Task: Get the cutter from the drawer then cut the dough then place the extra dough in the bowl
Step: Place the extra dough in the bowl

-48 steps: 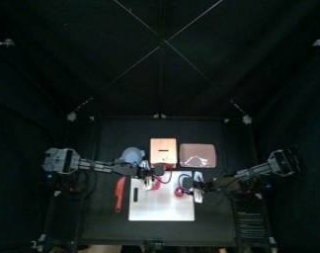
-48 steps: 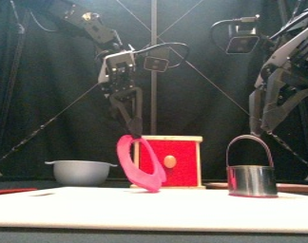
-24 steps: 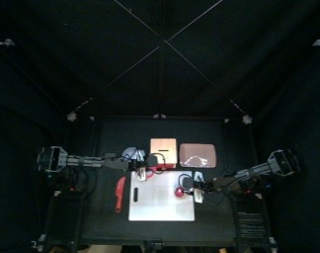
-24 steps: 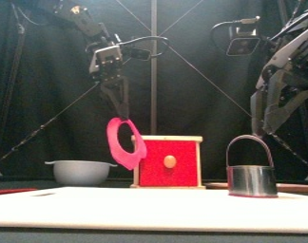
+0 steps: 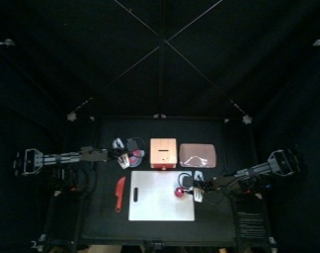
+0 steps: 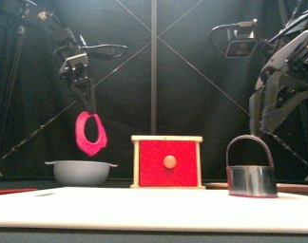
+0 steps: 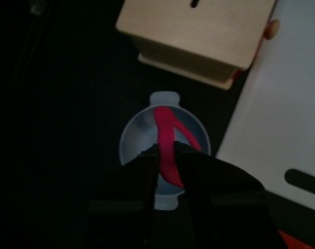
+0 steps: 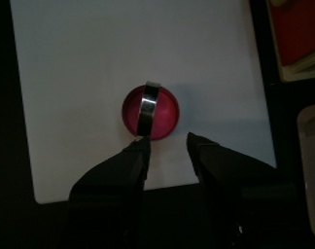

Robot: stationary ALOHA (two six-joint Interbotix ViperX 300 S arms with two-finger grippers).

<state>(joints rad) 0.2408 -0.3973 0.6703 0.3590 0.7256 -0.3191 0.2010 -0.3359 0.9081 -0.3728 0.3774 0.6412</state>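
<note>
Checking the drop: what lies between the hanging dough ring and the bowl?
Nothing: in the front view the dough ring, held by the left end effector, hangs apart above the bowl, the gap bare.

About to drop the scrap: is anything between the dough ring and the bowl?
Nothing visible. The dough ring hangs from the left claw over the bowl, with only open air between them. The wooden box stands off to the side, clear of the drop.

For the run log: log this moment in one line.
left gripper: holds dough ring over bowl | right gripper: open above cutter
</note>
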